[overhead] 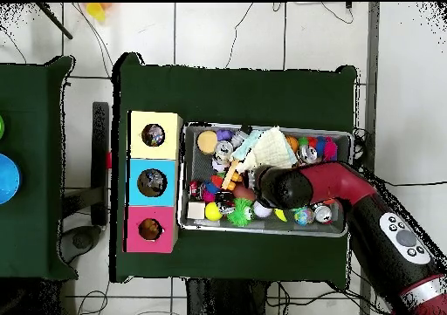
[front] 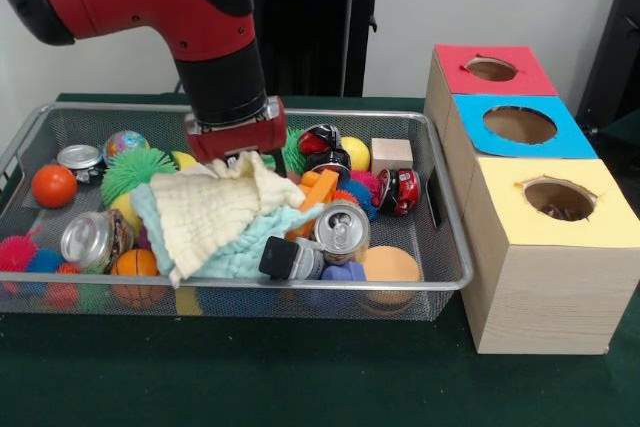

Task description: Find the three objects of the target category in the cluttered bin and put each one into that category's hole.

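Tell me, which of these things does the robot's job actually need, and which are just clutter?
Job: silver wire-mesh bin; red-and-black arm's gripper; wooden boxes with holed tops: red, blue, yellow. No printed wrappers show.
Clutter: cream waffle cloth; mint waffle cloth; silver drink can; orange ball; plain wooden cube.

The fingers of the red and black gripper [front: 236, 152] are hidden behind the cream waffle cloth [front: 215, 217], so how they stand cannot be told. In the overhead view the thick red arm [overhead: 327, 185] covers the middle of the silver wire mesh bin [overhead: 342, 230]. The mint waffle cloth [front: 245, 252] lies mostly under the cream one. The arm is cut off by the top left edge of the front view. What lies inside the yellow-topped wooden box hole [front: 558, 200] is too dark to tell.
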{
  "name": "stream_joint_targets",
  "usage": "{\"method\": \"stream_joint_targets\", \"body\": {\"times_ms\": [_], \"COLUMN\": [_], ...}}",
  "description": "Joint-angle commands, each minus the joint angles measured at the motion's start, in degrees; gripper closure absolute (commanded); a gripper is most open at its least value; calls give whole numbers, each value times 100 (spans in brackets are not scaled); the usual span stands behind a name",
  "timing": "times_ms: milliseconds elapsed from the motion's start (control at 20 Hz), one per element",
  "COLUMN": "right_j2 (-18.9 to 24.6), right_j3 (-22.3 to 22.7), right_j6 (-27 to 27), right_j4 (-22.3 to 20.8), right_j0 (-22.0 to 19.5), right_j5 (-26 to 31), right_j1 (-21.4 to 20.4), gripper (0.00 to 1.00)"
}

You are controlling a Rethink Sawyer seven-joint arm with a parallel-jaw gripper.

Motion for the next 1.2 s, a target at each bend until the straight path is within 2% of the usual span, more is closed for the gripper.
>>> {"method": "stream_joint_targets", "body": {"times_ms": [50, 250, 500, 650, 800, 950, 1200], "right_j2": [-266, -440, -545, -740, -1008, -1085, -1259], "right_j3": [-266, -513, -491, -467, -239, -22, -326], "right_j6": [-464, -556, -461, -165, 121, 143, 160], "right_j4": [-5, -155, -174, -178, -112, -156, -390], "right_j0": [-120, -24, -36, 168, 318, 172, 331], "right_j5": [-148, 56, 41, 159, 286, -160, -505], "right_j1": [-106, -291, -558, -842, -1089, -958, -512], "gripper": [0, 0, 0, 0, 0, 0, 0]}}
